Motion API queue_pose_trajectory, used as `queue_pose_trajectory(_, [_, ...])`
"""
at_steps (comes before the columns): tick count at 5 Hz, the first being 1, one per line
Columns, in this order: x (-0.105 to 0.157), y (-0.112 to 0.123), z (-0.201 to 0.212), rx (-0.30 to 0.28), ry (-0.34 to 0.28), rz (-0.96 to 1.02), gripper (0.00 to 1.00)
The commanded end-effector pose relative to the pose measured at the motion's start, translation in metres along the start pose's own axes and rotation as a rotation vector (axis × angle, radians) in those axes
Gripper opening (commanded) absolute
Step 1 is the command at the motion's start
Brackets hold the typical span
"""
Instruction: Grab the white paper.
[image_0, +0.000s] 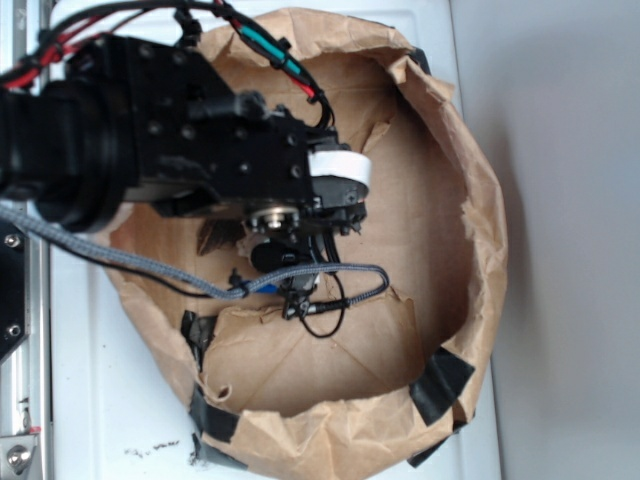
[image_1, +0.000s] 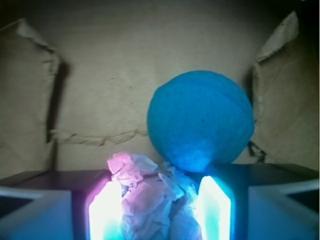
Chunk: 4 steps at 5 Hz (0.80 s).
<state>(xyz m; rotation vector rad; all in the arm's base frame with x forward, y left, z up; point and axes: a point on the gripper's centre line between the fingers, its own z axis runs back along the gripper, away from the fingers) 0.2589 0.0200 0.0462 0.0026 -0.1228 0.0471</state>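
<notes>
White paper (image_1: 150, 200) sits btwn the two glowing fingers (image_1: 106, 212) in wrist view, low centre at approx 6 o'clock of that frame. Gripper (image_1: 159, 210) is about half open, one finger on each side of the wad; both look to touch it. Can't tell if there's any squeeze yet. Wad is lumpy, no clear long axis, maybe a bit taller than wide as seen here.

Teal ball (image_1: 200, 122) lies just past the paper, at approx 1 o'clock from it, touching or nearly so above the right finger. Brown paper bag (image_0: 470, 200) walls ring everything; floor beyond is bare.

Exterior view: arm comes in from 9 o'clock and covers the wad entirely, so paper isn't visible there; only the black wrist w/ cables over the bag's middle.

Judgement: paper is already inside the span, so next move is lifting straight up, no sideways shift needed. Risk: right finger clips the ball, since it crowds that side.
</notes>
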Motion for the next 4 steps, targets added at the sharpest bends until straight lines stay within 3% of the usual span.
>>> queue_pose_trajectory(1, [0.026,0.011,0.079,-0.136,-0.131,0.033,0.0])
queue_pose_trajectory(2, [0.03,0.013,0.1,-0.166,-0.118,0.025,0.0])
queue_pose_trajectory(4, [0.028,0.019,0.112,-0.149,-0.132,0.029,0.0])
